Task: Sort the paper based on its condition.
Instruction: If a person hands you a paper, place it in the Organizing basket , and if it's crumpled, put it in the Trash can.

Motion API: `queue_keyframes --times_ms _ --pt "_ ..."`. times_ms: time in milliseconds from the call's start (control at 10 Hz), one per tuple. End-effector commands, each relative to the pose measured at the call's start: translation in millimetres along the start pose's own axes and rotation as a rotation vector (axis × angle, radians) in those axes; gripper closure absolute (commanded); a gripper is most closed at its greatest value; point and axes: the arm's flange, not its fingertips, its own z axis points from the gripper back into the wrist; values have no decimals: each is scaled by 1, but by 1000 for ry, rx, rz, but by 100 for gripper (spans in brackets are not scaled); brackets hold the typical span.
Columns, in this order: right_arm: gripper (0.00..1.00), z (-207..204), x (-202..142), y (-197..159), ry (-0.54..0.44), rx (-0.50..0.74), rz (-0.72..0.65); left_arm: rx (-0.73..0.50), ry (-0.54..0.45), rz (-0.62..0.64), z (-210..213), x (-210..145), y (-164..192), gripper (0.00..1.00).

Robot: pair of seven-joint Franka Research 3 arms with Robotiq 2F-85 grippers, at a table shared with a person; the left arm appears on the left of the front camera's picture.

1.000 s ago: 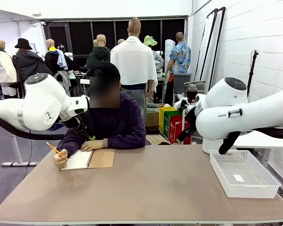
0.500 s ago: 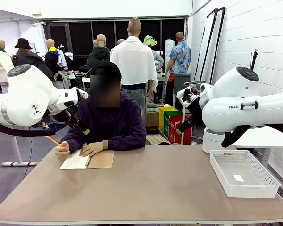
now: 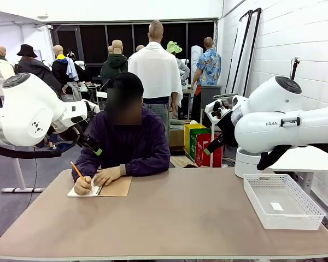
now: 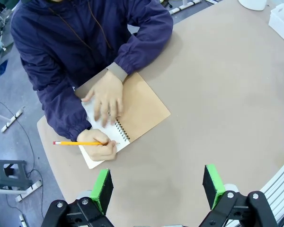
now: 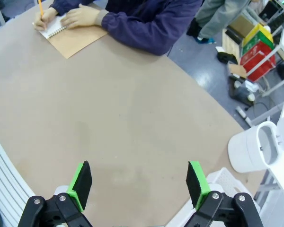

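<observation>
The paper as loose sheets is out of view. A person at the far left of the table writes with a yellow pencil on the white page of a spiral notebook with a brown cover folded open. Their other hand rests flat on the page. My left gripper hangs open high above the table, with the notebook ahead of it. My right gripper is open too, high over the bare middle of the table, and the notebook lies far from it. Neither holds anything.
A white mesh basket stands at the right side of the table with a small white slip inside. Both arms are raised off the table at its left and right sides. A white round bin stands at the table's back right corner.
The person's hand has brought the pencil down onto the notebook page. Both arms drew back a little a second ago and have since stayed nearly still.
</observation>
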Motion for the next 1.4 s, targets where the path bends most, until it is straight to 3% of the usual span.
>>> queue_keyframes --times_ms 0,1300 --pt "0 0 0 0 -1 3 -2 -2 -1 -1 -2 2 1 0" --pt "0 0 0 0 -1 3 -2 -2 -1 -1 -2 2 1 0"
